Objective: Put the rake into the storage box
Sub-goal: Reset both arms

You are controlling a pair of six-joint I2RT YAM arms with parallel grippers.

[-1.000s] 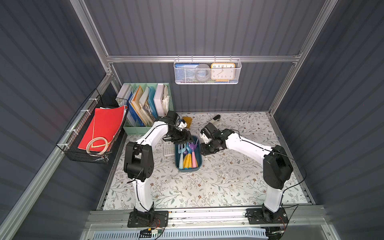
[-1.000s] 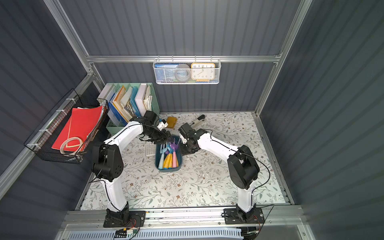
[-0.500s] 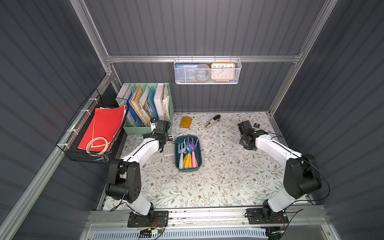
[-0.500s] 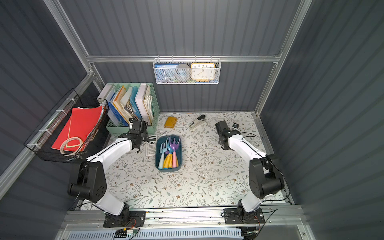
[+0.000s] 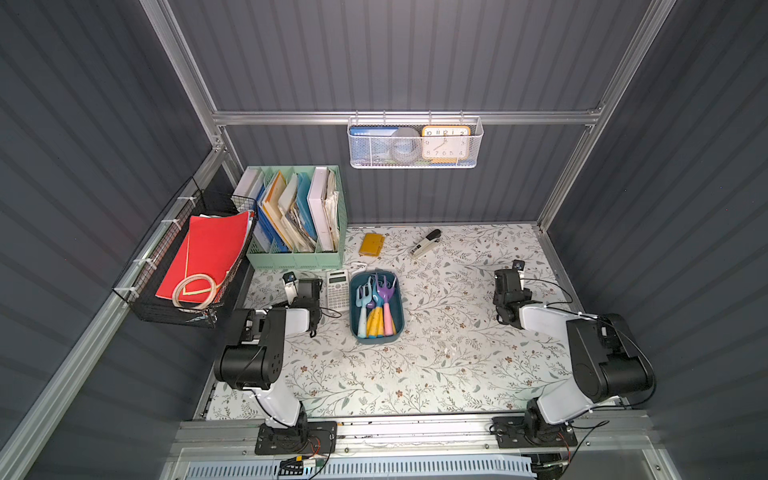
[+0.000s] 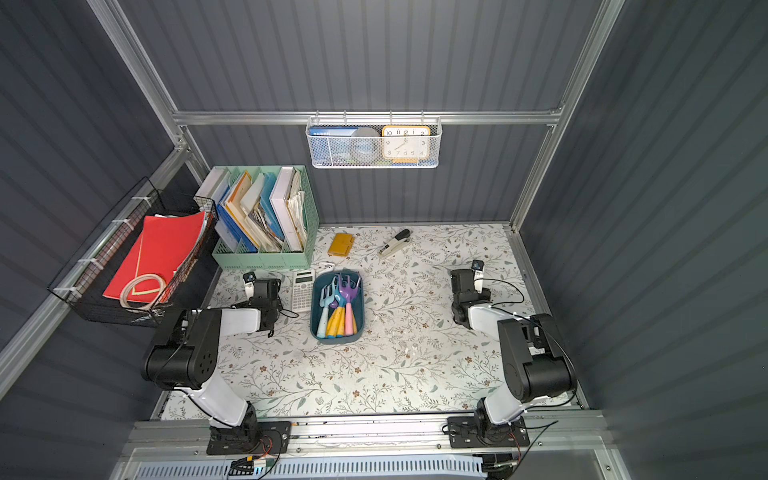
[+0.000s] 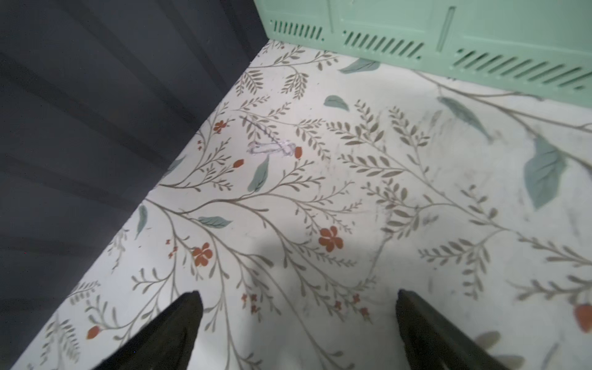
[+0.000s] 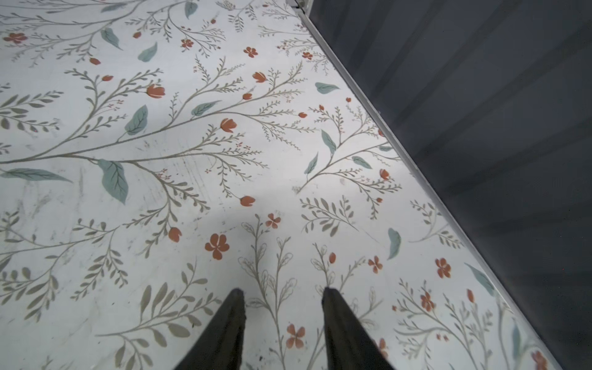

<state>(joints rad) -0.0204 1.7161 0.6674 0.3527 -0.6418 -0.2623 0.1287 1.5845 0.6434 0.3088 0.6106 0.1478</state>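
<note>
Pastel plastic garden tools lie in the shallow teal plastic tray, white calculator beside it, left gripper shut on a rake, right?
No: the left gripper is open and empty, as the left wrist view shows. The pastel plastic garden tools do lie in the shallow teal plastic tray, white calculator beside it.

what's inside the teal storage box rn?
The storage box holds small garden tools side by side: a light-blue fork, a purple rake on a pink handle, and yellow handles between. Overlap hides the exact count and the floor beneath.
</note>
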